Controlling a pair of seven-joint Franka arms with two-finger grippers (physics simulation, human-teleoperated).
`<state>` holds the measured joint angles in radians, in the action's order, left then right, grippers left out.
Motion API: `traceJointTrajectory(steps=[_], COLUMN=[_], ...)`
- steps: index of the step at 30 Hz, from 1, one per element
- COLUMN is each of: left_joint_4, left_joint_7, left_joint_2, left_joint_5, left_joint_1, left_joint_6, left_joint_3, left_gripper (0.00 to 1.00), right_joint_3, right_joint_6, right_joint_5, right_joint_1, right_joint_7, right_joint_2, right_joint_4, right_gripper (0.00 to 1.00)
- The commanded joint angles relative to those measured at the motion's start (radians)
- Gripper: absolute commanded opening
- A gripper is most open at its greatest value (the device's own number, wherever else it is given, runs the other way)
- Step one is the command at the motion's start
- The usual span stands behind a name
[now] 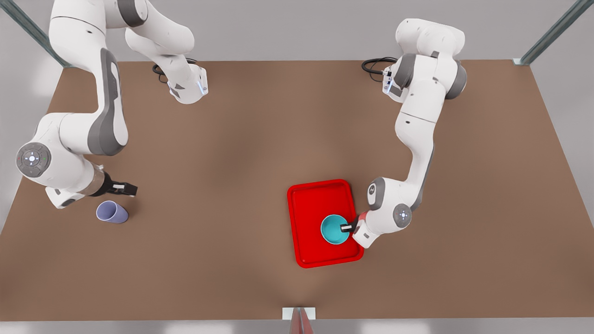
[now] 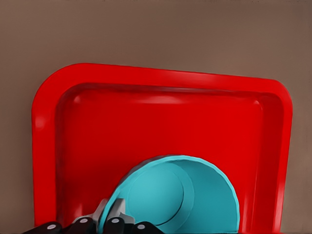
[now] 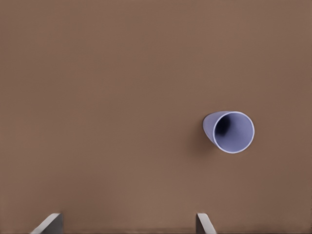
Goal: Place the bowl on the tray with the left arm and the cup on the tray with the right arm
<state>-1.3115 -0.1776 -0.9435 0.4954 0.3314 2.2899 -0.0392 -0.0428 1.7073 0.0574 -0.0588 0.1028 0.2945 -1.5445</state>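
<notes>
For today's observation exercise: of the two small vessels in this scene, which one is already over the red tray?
The teal bowl: it sits within the tray rim, with the left gripper at its edge. The lavender cup stands apart on the table, near the open right gripper.

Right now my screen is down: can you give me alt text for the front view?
The left gripper holds the teal bowl by its rim over the red tray. At the front view's left, the right gripper is open above the lavender cup on the brown table.

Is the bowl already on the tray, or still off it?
On it. The bowl sits inside the tray rim, near its front-view right edge, with the left pincer at its rim. Whether it has been released, I cannot tell.
</notes>
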Motion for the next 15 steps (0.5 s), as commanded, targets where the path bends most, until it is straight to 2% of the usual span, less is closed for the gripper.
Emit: traceJointTrajectory(steps=[1,6,11,15], left_joint_4=[0.000,0.002,0.097,0.138], left_joint_7=[-0.006,-0.008,-0.008,0.018], left_joint_2=[0.002,0.046,0.074,0.172], left_joint_5=[0.037,0.028,-0.066,-0.158], left_joint_1=[0.000,-0.003,-0.015,-0.015], left_joint_6=[-0.001,-0.018,-0.147,-0.346], left_joint_3=[0.001,0.012,0.058,0.194], left_gripper=[1.00,1.00,1.00,1.00], right_joint_3=[0.004,0.015,0.080,0.110], right_joint_6=[-0.005,0.104,0.193,0.252], right_joint_5=[-0.001,-0.001,0.001,-0.001], right_joint_1=[-0.001,-0.021,-0.033,-0.033], right_joint_7=[-0.006,-0.020,-0.123,-0.179], right_joint_2=[0.000,0.054,0.138,0.210], right_joint_4=[0.000,-0.046,-0.057,-0.054], right_gripper=[1.00,1.00,1.00,1.00])
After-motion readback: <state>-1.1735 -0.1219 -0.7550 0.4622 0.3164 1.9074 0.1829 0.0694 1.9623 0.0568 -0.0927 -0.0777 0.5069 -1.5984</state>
